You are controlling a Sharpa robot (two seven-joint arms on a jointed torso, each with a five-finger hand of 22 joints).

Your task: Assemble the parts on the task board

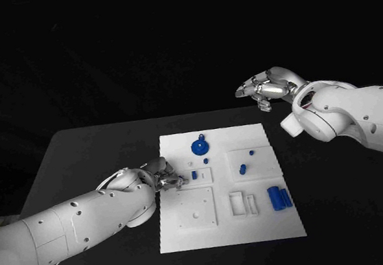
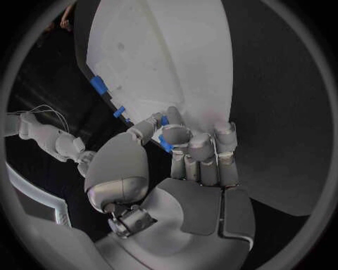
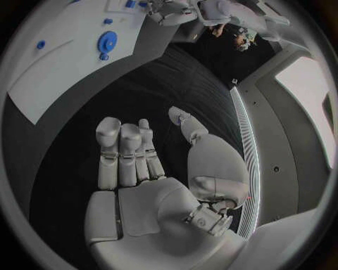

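At the board's [image 1: 269, 227] left edge, the left hand [image 1: 165, 179] pinches a small blue part [image 2: 165, 144] between its fingers [image 2: 199, 147]. The right hand [image 1: 269, 89] hangs above the counter's [image 1: 76, 160] far right corner, fingers apart, holding nothing

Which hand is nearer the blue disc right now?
Left. The left hand is at the board's left edge, just below-left of the blue disc. The right hand is raised off the board, beyond its far right corner.
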